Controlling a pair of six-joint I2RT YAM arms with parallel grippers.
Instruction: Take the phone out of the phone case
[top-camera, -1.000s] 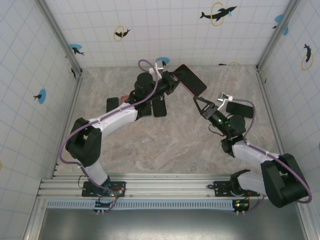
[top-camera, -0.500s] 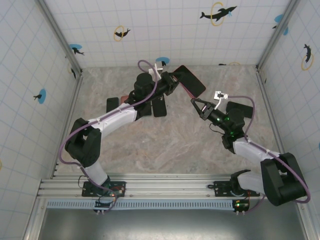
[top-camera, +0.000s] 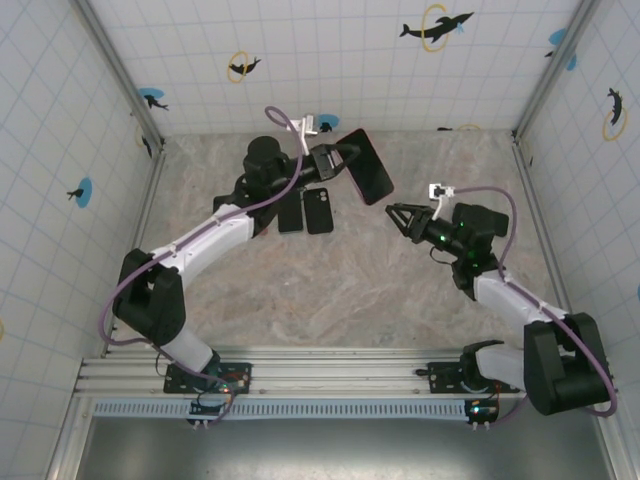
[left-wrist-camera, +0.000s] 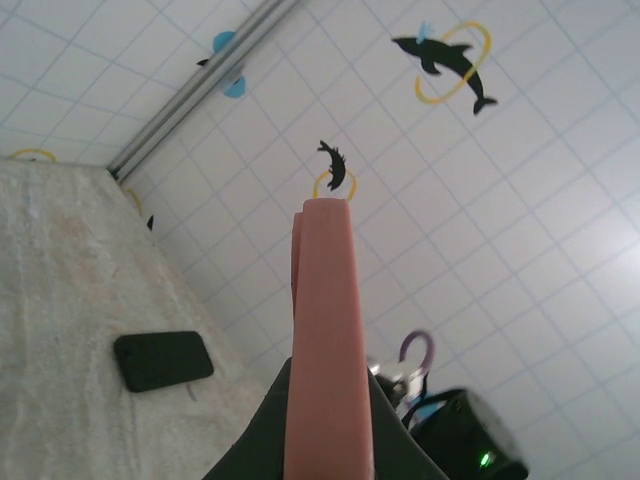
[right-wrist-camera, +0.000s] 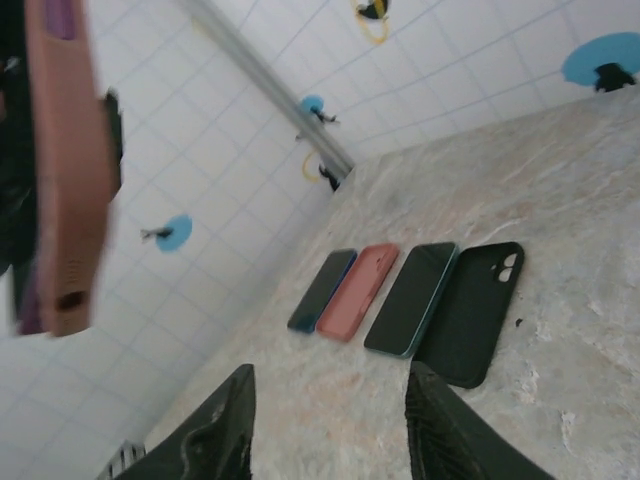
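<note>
- Since the earlier top view, your left arm has swung the cased phone (top-camera: 367, 165) slightly away from the right arm. Your right end effector (top-camera: 398, 213) has come off the phone's lower corner and backed away.
- You now have the cased phone in the air above the surface (top-camera: 340, 300), dark face up. In the left wrist view its pink case shows edge-on.
- Your left end effector (top-camera: 335, 160) is pressed together on the cased phone, pinching it on the side that faces the left arm.
- Your right end effector is spread and has nothing between its fingers. It sits just off the cased phone's lower-right end, near but apart.
- Seen from above, the cased phone's long axis runs from upper left to lower right. Its free end therefore points at the right end effector, and the right arm is the one placed to work that end.
- Your right arm is stretched low and forward with its wrist aimed at the cased phone. Your left arm reaches long, with its elbow well out on the far side from the phone.
- My judgement is that you should bring the right fingers back onto the case lip at that free end and peel. A shallow bite could slip off.
- Spare phones and cases (top-camera: 318, 210) lie on the surface beneath the cased phone's left-arm side.
</note>
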